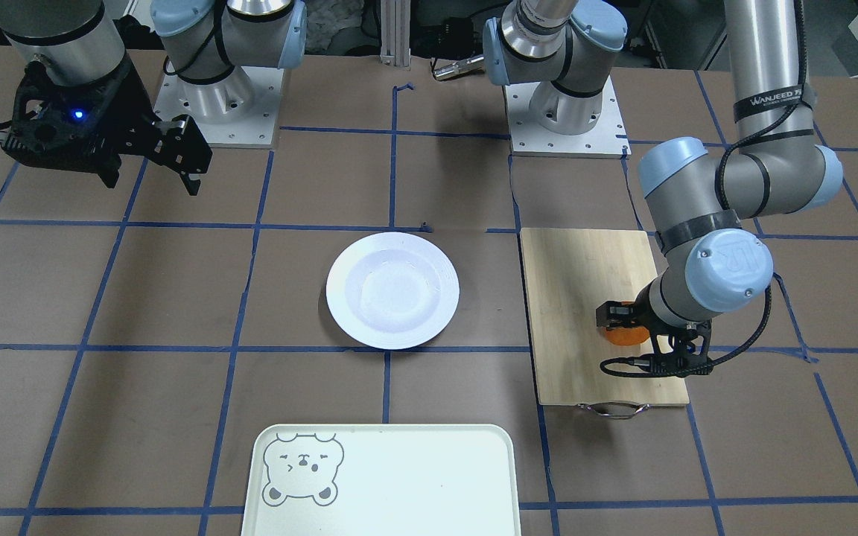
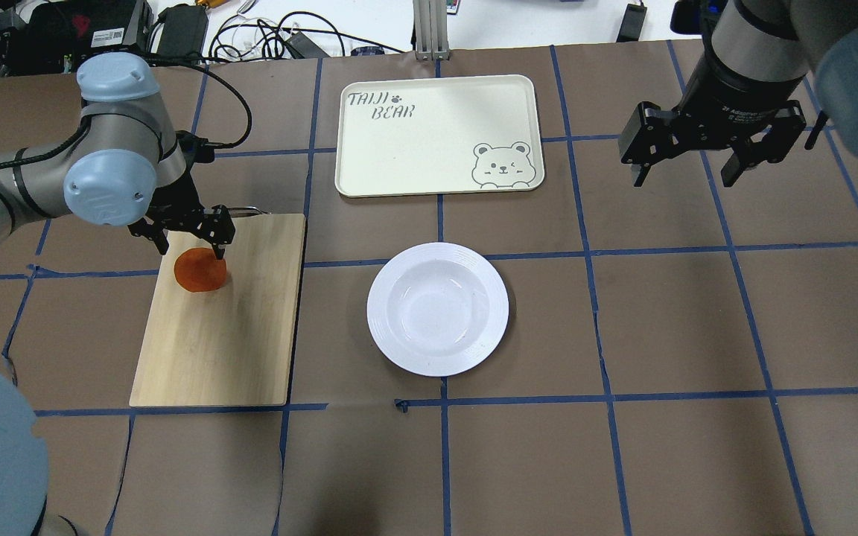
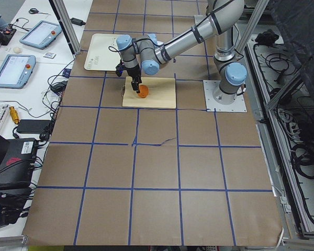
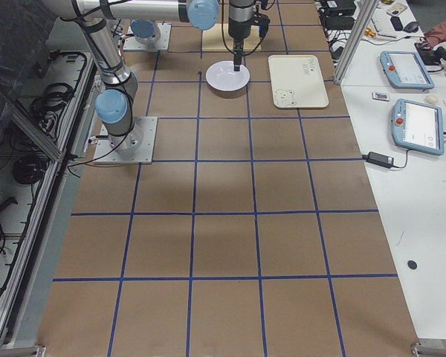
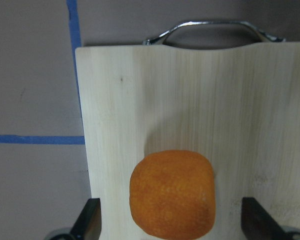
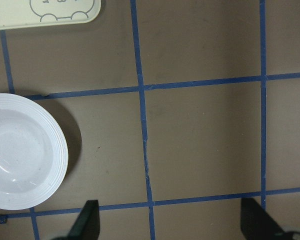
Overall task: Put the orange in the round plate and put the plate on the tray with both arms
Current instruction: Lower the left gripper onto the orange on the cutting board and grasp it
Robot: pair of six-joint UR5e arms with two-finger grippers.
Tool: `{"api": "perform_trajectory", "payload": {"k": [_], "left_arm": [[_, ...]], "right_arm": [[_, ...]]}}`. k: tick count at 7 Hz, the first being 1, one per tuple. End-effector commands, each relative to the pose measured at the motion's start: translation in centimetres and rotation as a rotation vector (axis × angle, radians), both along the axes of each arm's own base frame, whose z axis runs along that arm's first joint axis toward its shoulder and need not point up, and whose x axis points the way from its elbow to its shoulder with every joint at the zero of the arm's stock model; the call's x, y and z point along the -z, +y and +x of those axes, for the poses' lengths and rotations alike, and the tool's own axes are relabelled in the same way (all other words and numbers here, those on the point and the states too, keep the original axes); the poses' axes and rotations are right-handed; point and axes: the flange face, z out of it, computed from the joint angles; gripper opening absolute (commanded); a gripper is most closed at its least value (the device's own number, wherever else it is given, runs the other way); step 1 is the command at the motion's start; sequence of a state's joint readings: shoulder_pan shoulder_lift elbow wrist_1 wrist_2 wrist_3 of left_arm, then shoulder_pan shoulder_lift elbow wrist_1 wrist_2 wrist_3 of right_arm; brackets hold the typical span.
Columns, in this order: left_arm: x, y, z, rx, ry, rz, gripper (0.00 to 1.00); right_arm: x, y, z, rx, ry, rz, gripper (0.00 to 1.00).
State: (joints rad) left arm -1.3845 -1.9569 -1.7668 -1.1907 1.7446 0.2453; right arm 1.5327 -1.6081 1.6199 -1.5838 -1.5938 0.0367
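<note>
The orange (image 2: 200, 272) lies on a bamboo cutting board (image 2: 228, 342) on my left side. My left gripper (image 2: 191, 249) is lowered over it and open; in the left wrist view the orange (image 5: 172, 192) sits between the two fingertips (image 5: 90, 222), with a gap on each side. Empty, the white round plate (image 2: 438, 309) rests at the table's middle. Just beyond it is the cream tray (image 2: 429, 141) with the bear drawing, also empty. My right gripper (image 2: 686, 177) hangs open, high above the table on the right, holding nothing.
The board's metal handle (image 5: 212, 27) points towards the far edge of the table. Blue tape lines (image 6: 142, 130) cross the brown table cover. Cables and devices (image 2: 250, 33) lie beyond the far edge. Both arm bases (image 1: 220, 104) stand at the robot's side.
</note>
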Motion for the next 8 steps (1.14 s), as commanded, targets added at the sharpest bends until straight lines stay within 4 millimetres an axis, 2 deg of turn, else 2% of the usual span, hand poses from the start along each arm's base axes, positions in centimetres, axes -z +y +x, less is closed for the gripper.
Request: {"api": "perform_trajectory", "payload": {"k": [1, 2, 3, 4, 5, 6, 8], "left_arm": [[3.1, 1.4, 2.6, -0.034, 0.078, 0.055, 0.79], [3.4, 1.6, 3.5, -0.037, 0.089, 0.058, 0.70], [3.1, 1.5, 3.3, -0.057, 0.093, 0.047, 0.41], [1.9, 0.8, 2.6, -0.098, 0.166, 0.007, 0.18], [0.3, -0.1, 1.4, -0.151, 0.185, 0.001, 0.16], [-2.1, -1.0, -1.3, -0.226, 0.172, 0.011, 0.16], [-4.6, -0.6, -11.5, -0.268, 0.242, 0.007, 0.16]], "right_arm": [[0.1, 0.2, 0.0, 0.003, -0.002, 0.016, 1.00], [0.1, 0.2, 0.0, 0.003, -0.002, 0.018, 1.00], [0.2, 0.2, 0.0, 0.003, -0.001, 0.020, 1.00], [0.2, 0.2, 0.0, 0.005, -0.002, 0.021, 1.00], [0.2, 0.2, 0.0, 0.005, -0.001, 0.021, 1.00], [0.2, 0.2, 0.0, 0.004, -0.001, 0.020, 1.00], [0.2, 0.2, 0.0, 0.003, -0.001, 0.018, 1.00]]}}
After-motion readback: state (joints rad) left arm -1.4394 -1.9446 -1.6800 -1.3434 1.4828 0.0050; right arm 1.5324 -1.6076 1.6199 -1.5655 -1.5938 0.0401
